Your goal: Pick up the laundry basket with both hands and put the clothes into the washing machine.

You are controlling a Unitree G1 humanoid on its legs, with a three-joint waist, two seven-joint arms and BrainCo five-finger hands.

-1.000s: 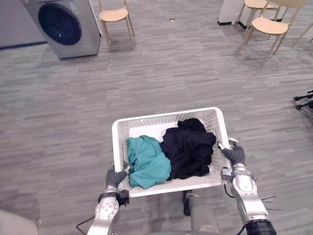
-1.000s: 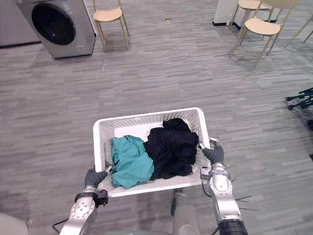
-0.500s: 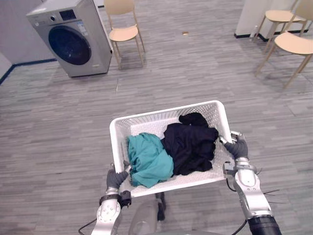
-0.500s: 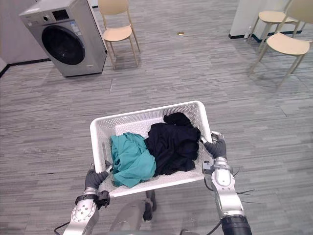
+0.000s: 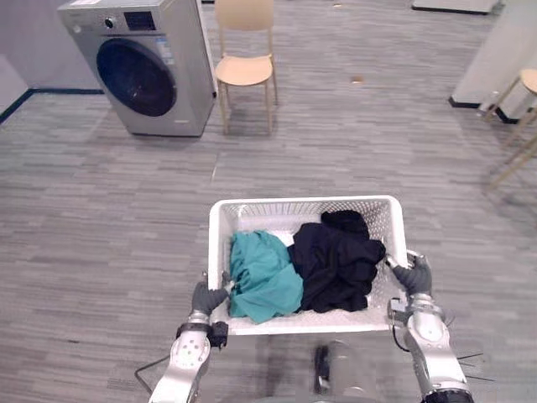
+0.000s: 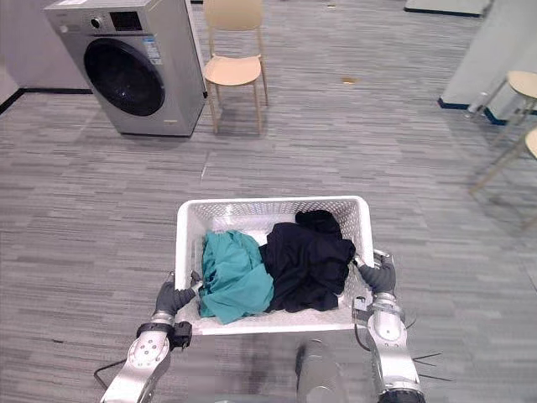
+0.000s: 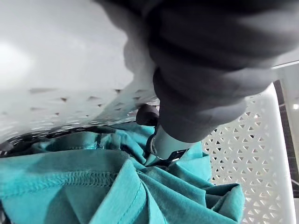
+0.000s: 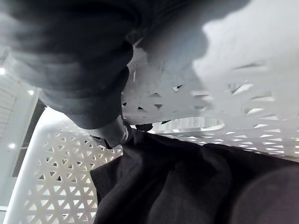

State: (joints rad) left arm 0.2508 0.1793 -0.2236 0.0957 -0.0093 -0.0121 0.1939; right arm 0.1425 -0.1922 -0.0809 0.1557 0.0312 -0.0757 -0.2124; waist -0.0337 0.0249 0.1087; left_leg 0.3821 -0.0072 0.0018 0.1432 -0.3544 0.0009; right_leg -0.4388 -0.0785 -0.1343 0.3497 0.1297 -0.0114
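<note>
2 hands share the load. At the far left stands the washing machine [image 5: 151, 71], well apart from the robot; its round dark door looks shut. A pale chair [image 5: 245, 67] stands just beside its right flank. Nearer, the left hand [image 5: 204, 298] is curled round the left wall of the laundry basket [image 5: 306, 203]; its wrist view shows a finger [image 7: 163, 140] hooked over the wall, next to the teal garment [image 5: 262, 277]. The white basket is held off the floor in front of the robot, roughly level; teal cloth fills its left half and a black garment [image 5: 336, 260] its right, both heaped below the rim. The right hand [image 5: 414, 279] grips the right wall the same way, fingers closed over the edge.

The step in hand looks like the carry toward the machine. It will go best with both grips firm and at 1 height, so the basket does not tip and spill; the heading should bear left, aimed at the door rather than the chair.

Open grey floor [image 5: 101, 210] lies between the basket and the machine; the chair narrows the approach on the right, and another chair [image 6: 522, 88] stands far right, clear of the path.
</note>
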